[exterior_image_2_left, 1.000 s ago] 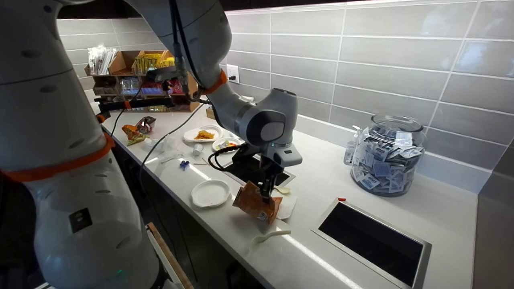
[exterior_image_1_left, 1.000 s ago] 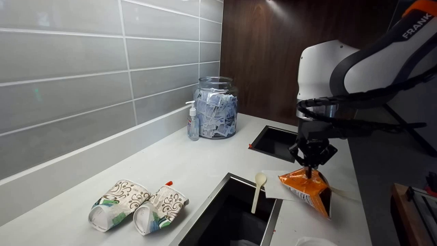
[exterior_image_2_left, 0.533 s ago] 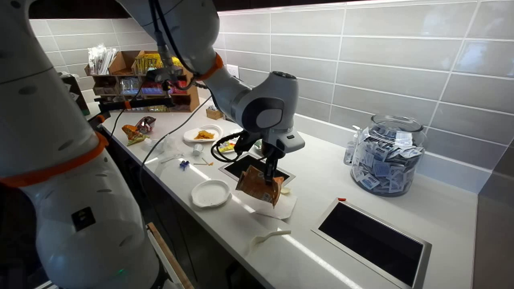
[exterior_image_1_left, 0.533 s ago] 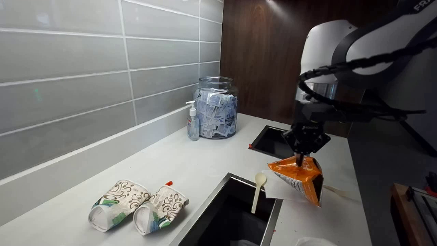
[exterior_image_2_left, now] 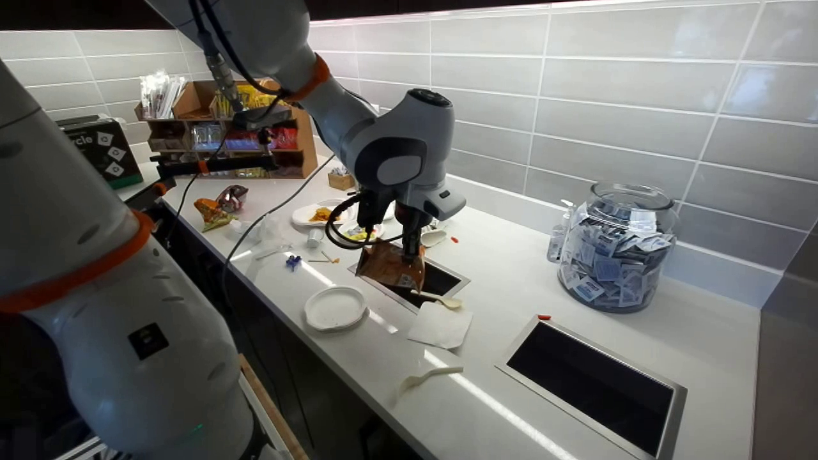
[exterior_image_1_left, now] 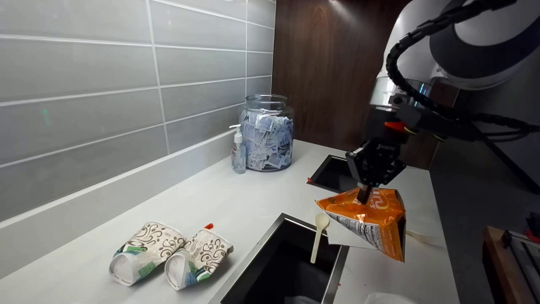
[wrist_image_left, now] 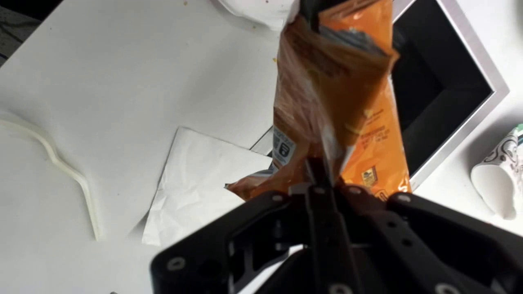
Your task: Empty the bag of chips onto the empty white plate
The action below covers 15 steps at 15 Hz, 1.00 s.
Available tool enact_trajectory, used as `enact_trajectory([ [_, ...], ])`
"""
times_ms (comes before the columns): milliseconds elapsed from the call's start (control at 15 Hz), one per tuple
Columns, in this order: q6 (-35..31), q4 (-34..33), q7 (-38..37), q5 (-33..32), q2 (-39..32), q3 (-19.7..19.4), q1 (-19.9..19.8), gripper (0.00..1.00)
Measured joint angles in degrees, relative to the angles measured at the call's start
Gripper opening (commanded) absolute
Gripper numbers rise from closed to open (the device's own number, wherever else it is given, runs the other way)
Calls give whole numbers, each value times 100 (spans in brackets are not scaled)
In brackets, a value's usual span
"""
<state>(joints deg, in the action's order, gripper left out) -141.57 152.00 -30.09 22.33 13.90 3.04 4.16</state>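
Note:
The bag of chips (exterior_image_1_left: pixel 386 219) is bright orange, shiny and crumpled. It shows in both exterior views (exterior_image_2_left: pixel 383 263) and in the wrist view (wrist_image_left: pixel 378 147). My gripper (exterior_image_1_left: pixel 364 195) is shut on the bag of chips and holds it tilted above the counter. It also shows in an exterior view (exterior_image_2_left: pixel 412 250) and in the wrist view (wrist_image_left: pixel 322 171), where the bag partly hides the fingertips. The bag's contents are not visible. The white plate (exterior_image_2_left: pixel 336 308) lies near the counter's front edge, beside the held bag. Its rim shows in the wrist view (wrist_image_left: pixel 259 9).
A white napkin (exterior_image_2_left: pixel 442 324) and two cream spoons (exterior_image_2_left: pixel 450 303) (exterior_image_2_left: pixel 429 377) lie nearby. Dark framed openings (exterior_image_1_left: pixel 282 261) (exterior_image_2_left: pixel 591 386) are set in the counter. A glass jar (exterior_image_2_left: pixel 617 255), a pump bottle (exterior_image_1_left: pixel 238 154), two crushed paper cups (exterior_image_1_left: pixel 154 249) and a chip plate (exterior_image_2_left: pixel 301 217) stand around.
My gripper has lifted the bag of chips higher off the counter and carried it away from the spoon and napkin, over a dark opening. The gripper has tilted.

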Motion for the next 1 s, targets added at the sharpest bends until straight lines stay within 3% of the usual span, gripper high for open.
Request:
enact_trajectory([
  [467, -167, -3, 80, -285, 4, 148, -16, 0],
  [733, -1066, 192, 356, -599, 56, 534, 90, 0],
  [1000, -2130, 569, 1047, -585, 211, 622, 423, 0],
])
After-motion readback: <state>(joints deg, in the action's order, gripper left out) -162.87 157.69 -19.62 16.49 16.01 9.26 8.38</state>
